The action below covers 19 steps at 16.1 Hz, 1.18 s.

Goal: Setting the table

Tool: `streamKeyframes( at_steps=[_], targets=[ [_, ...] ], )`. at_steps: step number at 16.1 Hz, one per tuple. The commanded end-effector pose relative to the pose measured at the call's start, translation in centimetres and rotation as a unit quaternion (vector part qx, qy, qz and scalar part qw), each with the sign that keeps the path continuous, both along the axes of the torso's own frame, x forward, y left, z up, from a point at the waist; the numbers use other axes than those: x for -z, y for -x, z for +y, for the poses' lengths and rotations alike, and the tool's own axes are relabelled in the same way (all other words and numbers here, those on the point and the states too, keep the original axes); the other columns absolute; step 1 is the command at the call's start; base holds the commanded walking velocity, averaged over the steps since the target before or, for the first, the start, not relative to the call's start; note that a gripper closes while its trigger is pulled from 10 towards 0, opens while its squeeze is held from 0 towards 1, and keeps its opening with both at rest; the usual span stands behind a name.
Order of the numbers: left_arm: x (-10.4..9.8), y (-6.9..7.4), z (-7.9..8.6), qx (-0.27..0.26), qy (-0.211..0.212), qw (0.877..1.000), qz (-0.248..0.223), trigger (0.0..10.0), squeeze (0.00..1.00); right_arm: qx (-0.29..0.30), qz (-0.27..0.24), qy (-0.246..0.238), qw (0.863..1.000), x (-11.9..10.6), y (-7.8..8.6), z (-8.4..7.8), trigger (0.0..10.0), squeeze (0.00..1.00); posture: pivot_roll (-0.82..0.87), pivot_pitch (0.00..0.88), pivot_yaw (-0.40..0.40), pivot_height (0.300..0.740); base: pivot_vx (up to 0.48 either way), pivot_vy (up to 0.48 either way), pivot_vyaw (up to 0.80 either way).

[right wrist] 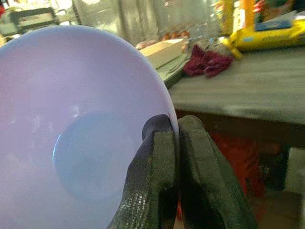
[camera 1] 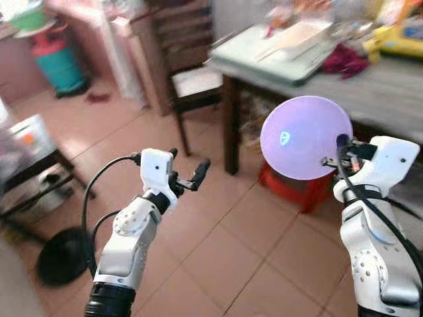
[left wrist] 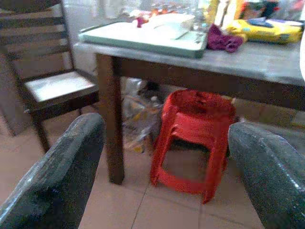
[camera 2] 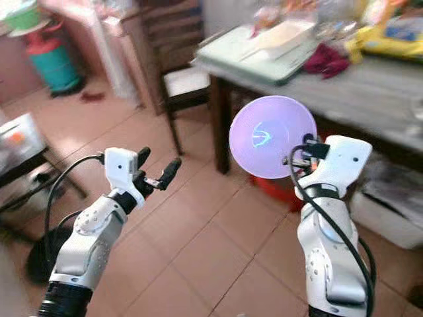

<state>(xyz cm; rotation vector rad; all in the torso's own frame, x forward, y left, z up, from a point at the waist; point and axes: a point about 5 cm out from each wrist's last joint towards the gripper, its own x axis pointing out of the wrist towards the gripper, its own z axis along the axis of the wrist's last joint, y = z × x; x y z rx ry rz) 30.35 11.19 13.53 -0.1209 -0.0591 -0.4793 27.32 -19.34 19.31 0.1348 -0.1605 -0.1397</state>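
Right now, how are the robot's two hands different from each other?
The right end effector is shut on the rim of a pale purple round bowl, while the left end effector is open and holds nothing. The right one is raised near the grey table; the left one sits lower, over the tiled floor. Both have two black fingers and silver arms.
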Motion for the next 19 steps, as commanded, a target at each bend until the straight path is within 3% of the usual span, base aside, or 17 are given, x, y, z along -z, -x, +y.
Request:
streamKeyframes(
  at_steps=[1, 12, 19],
  targets=[
    [-0.1, 0.0, 0.2, 0.001, -0.004, 1.000, -0.002, 10.0, 0.00, -0.005, -0.010, 0.000, 1.000, -0.4, 0.1, 0.3, 10.0, 0.00, -0.19, 0.116, 0.102, 0.740, 0.439, 0.000, -0.53],
    [0.4, 0.4, -0.1, 0.013, -0.007, 1.000, 0.011, 10.0, 0.00, -0.007, -0.006, 0.000, 1.000, -0.4, 0.0, 0.3, 10.0, 0.00, -0.19, 0.119, 0.097, 0.740, 0.447, 0.000, -0.20],
    [0.7, 0.2, 0.0, -0.002, -0.009, 1.000, 0.027, 10.0, 0.00, -0.007, -0.002, -0.001, 1.000, -0.2, 0.0, 0.2, 10.0, 0.00, -0.20, 0.121, 0.097, 0.740, 0.000, 0.000, -0.06]
  ],
)
